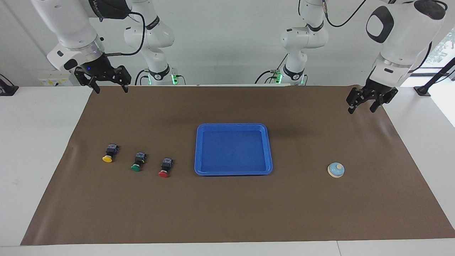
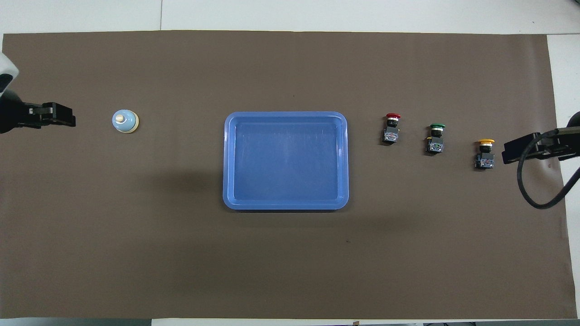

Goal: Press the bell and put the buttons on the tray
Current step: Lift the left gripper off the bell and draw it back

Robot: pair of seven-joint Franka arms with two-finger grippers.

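Note:
The light-blue bell (image 1: pixel 336 170) (image 2: pixel 125 121) stands alone on the brown mat toward the left arm's end. My left gripper (image 1: pixel 361 111) (image 2: pixel 68 120) hangs open, high above the mat's edge and apart from the bell. The blue tray (image 1: pixel 233 173) (image 2: pixel 285 206) lies empty mid-table. Toward the right arm's end, the red button (image 1: pixel 165 168) (image 2: pixel 391 128), green button (image 1: pixel 138 162) (image 2: pixel 436 138) and yellow button (image 1: pixel 108 153) (image 2: pixel 485 154) lie in a row on their sides. My right gripper (image 1: pixel 111 90) (image 2: pixel 505 156) waits open, raised over the mat's end and holding nothing.
A brown mat (image 1: pixel 227 213) covers most of the white table. Both arm bases stand at the robots' edge of the table. A black cable (image 2: pixel 539 199) loops off the right arm above the mat's end.

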